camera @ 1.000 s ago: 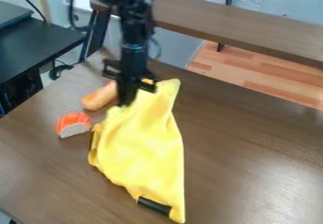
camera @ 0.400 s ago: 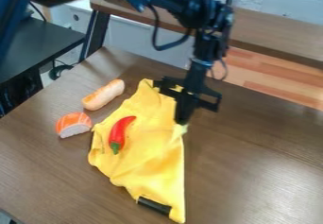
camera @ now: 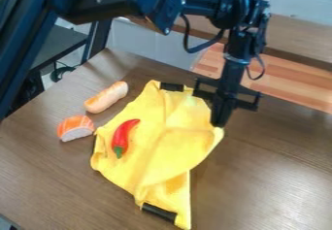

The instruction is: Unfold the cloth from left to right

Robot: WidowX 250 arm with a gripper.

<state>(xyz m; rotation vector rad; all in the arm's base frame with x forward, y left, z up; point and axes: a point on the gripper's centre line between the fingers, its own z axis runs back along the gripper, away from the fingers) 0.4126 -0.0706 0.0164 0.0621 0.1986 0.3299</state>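
Brown wood grain marks the surface (camera: 272,175) before you; the arm (camera: 110,1), cut off at the top and left, covers part of its far edge. On it lies your yellow cloth (camera: 156,146), its right-hand flap hiding whatever is beneath. Your gripper (camera: 219,123) has its jaws clamped on the cloth's right edge, the exact pinch hard to make out. You see the cloth's long axis run far to near, its narrow end pointing toward the bottom of the view.
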